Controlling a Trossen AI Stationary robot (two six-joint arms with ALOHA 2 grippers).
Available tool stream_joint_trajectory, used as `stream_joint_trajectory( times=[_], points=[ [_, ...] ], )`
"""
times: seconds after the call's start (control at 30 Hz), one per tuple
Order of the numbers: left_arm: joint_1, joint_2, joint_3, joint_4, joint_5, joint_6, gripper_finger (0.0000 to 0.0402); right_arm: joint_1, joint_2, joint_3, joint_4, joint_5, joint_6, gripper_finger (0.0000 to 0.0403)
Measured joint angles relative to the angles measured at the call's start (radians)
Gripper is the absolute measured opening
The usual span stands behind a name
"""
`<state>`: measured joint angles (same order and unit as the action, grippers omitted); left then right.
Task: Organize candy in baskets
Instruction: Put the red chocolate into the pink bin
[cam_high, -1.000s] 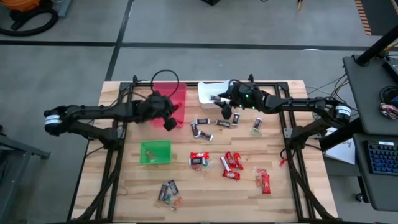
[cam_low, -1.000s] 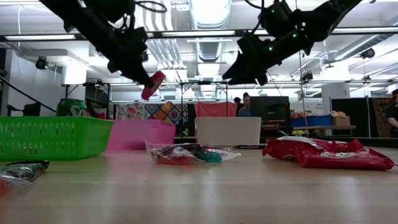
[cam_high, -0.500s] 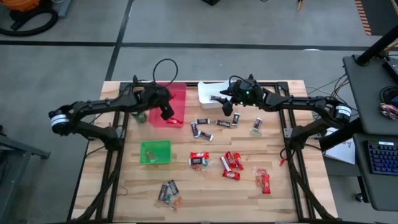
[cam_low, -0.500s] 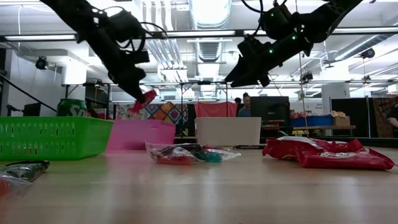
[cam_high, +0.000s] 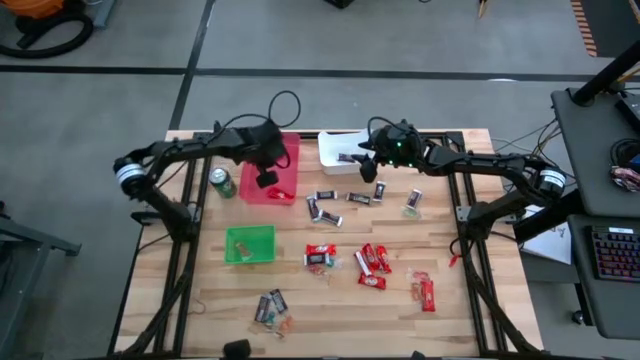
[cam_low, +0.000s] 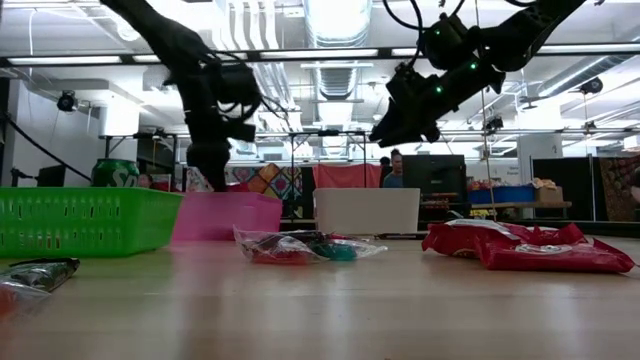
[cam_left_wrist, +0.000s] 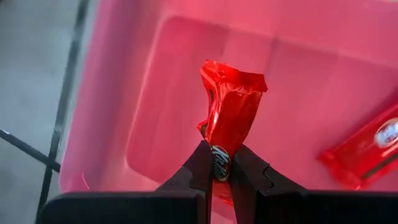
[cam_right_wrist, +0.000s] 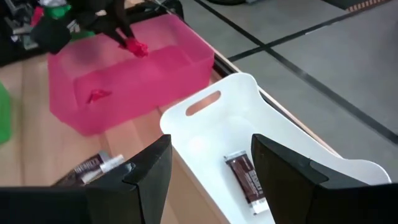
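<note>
The left gripper (cam_left_wrist: 219, 167) is hanging over the red basket (cam_high: 279, 150), its jaws clamped on one end of a red bar (cam_left_wrist: 227, 118) that is sticking out beyond the fingertips above the basket floor. One red bar (cam_left_wrist: 368, 149) is already lying inside. To finish this step well, the jaws should part only while the bar is hanging well inside the walls, so it is dropping flat rather than catching the rim.

The right gripper (cam_right_wrist: 211, 168) is hovering over the white basket (cam_right_wrist: 283, 152), jaws apart and empty, above a dark bar (cam_right_wrist: 247, 177) resting inside. A green can (cam_high: 221, 183) is standing just beside the red basket. More sweets (cam_high: 372, 262) are lying scattered across the desk (cam_high: 330, 310), near the green basket (cam_high: 249, 243); nothing is blocking the drop.
</note>
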<state>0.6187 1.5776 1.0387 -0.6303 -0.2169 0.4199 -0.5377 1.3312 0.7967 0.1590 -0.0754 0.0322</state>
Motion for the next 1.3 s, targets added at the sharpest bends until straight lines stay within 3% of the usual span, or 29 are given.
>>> stream_joint_trajectory(
  times=[0.13, 0.37, 0.8, 1.03, 1.3],
  points=[
    [0.025, 0.059, 0.064, -0.067, 0.017, 0.075, 0.0012, -0.007, 0.0, 0.0, -0.02, -0.003, -0.05, 0.021],
    [0.109, 0.121, 0.122, -0.08, 0.231, 0.269, 0.001, -0.066, 0.0, 0.0, -0.033, -0.002, -0.149, 0.021],
    [0.165, 0.246, 0.212, -0.08, 0.236, 0.279, 0.0023, -0.152, 0.0, 0.0, -0.029, -0.002, -0.163, 0.021],
    [0.172, 0.254, 0.205, -0.065, 0.235, 0.233, 0.0026, -0.176, 0.0, 0.0, -0.038, -0.008, -0.182, 0.021],
    [0.172, 0.253, 0.211, -0.055, 0.194, 0.226, 0.0078, -0.212, 0.0, -0.001, -0.054, -0.011, -0.198, 0.021]
  ],
)
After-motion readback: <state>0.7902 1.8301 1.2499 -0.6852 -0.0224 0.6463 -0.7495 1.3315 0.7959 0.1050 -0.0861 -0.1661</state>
